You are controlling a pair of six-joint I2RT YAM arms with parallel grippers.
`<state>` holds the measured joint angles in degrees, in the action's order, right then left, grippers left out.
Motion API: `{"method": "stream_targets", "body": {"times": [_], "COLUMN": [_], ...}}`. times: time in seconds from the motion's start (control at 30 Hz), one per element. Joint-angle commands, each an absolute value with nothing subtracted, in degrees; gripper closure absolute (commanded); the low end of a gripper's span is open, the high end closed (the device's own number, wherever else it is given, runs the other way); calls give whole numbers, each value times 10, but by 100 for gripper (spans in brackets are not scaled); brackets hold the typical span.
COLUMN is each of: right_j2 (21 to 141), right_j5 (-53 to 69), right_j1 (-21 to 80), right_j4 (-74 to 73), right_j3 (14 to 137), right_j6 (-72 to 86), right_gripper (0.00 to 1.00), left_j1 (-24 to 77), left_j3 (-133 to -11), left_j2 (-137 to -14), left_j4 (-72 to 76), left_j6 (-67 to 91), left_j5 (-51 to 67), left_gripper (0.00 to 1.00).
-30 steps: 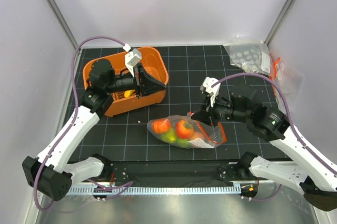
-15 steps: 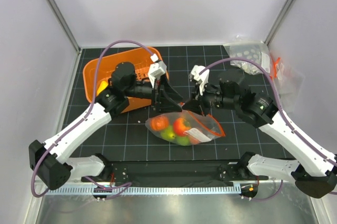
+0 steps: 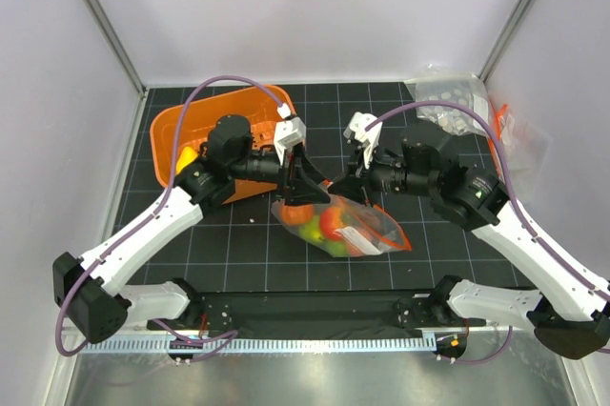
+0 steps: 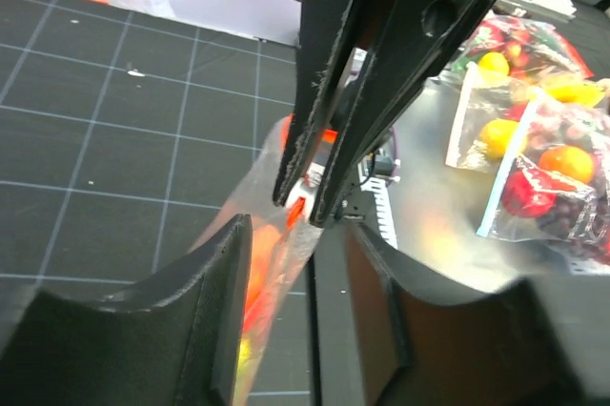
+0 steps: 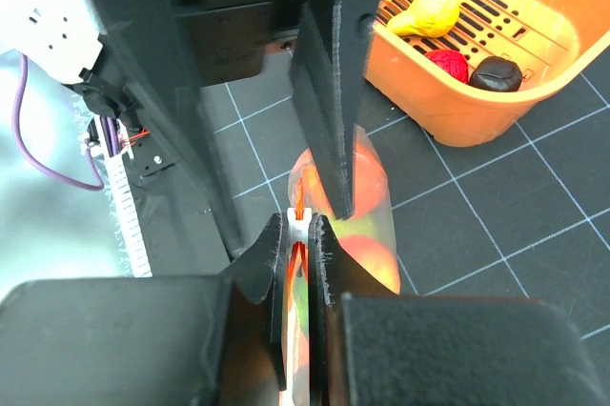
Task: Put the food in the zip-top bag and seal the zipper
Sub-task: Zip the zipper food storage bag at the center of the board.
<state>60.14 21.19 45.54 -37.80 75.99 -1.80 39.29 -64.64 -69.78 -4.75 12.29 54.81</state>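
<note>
1. We count two arms, two grippers, one zip-top bag (image 3: 362, 231) being handled and one orange basket (image 5: 496, 111).
2. Through the clear plastic we see the food (image 3: 329, 223) as red, green and yellow-green pieces packed together. We cannot count them exactly.
3. In the right wrist view, the basket holds three loose items: a yellow piece (image 5: 431, 9), a red piece (image 5: 446, 65) and a dark piece (image 5: 496, 73).
4. The bag hangs from the right gripper over the black gridded mat (image 3: 238, 244) at mid-table, just in front of the basket's near right corner. Its upper left end sits at both grippers.
5. Both wrist views show the right gripper (image 5: 297, 227) pinched together on the zipper (image 5: 298, 204). The orange-red strip is seen edge-on between its pads.
6. Both wrist views show the left gripper (image 4: 297, 234) with its fingers apart and the bag's plastic passing through the gap. We cannot tell whether the plastic touches either finger.
7. The left wrist view alone shows several filled bags (image 4: 548, 172) on a metal surface beyond the mat.
8. The top view shows a dotted-sheet bag (image 3: 448, 101) and a second clear bag (image 3: 515, 139) at the far right corner.
9. The left arm rises from its base, bends near the basket and points its forearm rightward. The right arm mirrors it, pointing leftward, so the grippers meet tip to tip.
</note>
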Motion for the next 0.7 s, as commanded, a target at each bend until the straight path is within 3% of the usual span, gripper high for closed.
{"method": "stream_targets", "body": {"times": [0.0, 0.07, 0.17, 0.37, 0.4, 0.43, 0.47, 0.67], "right_j2": [596, 595, 592, 588, 588, 588, 587, 576], "right_j5": [224, 225, 222, 219, 221, 221, 221, 209], "right_j1": [456, 456, 456, 456, 456, 456, 456, 456], "right_j4": [-345, -349, -352, -354, -355, -355, -356, -367], "right_j3": [786, 786, 784, 784, 784, 784, 784, 762], "right_j6": [-18, -19, -21, -24, -23, -23, -23, -26], "right_gripper": [99, 99, 99, 99, 99, 99, 99, 99], "left_j1": [393, 394, 394, 394, 394, 393, 393, 386], "left_j3": [-654, -658, -664, -668, -669, -671, -672, -685], "left_j2": [-686, -694, -702, -708, -708, -708, -710, -706], "left_j4": [-54, -56, -56, -65, -64, -64, -68, -76], "left_j6": [99, 101, 101, 97, 96, 94, 92, 97], "left_j5": [534, 535, 538, 538, 538, 538, 536, 523], "left_gripper": [54, 72, 84, 76, 80, 93, 100, 100]}}
